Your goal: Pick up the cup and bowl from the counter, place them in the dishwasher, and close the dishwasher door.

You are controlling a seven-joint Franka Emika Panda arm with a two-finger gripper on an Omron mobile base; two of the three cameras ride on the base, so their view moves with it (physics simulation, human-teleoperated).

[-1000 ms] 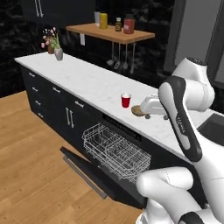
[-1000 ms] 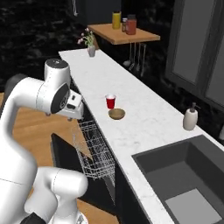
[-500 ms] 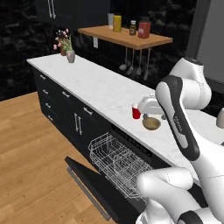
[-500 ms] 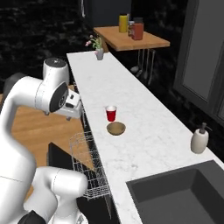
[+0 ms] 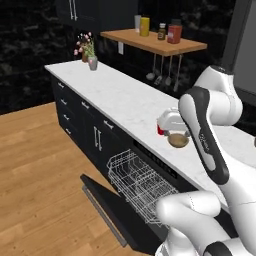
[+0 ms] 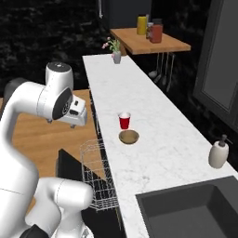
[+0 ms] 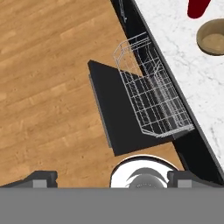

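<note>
The red cup (image 6: 124, 120) stands on the white marble counter (image 6: 158, 107) with the tan bowl (image 6: 128, 137) just in front of it. In the left base view my white hand (image 5: 172, 121) hides most of the cup, and the bowl (image 5: 178, 140) sits beside the hand. The dishwasher door (image 5: 107, 210) lies dropped open with the white wire rack (image 5: 140, 182) pulled out over it. My gripper (image 7: 113, 177) is open and holds nothing. It looks down on the door (image 7: 116, 109) and the rack (image 7: 153, 92), with the bowl (image 7: 213, 37) and the cup (image 7: 199, 8) at the top right.
A flower vase (image 6: 116, 56) stands at the counter's far end beyond the left end of a wooden shelf (image 6: 148, 42) with jars. A soap dispenser (image 6: 218, 153) and a dark sink (image 6: 195, 214) are at the near end. Wooden floor (image 7: 43, 87) spreads beside the open door.
Both base views have shifted as a whole, so the base has moved along the counter. Cup and bowl stay where they were on the counter. The gripper remains open.
</note>
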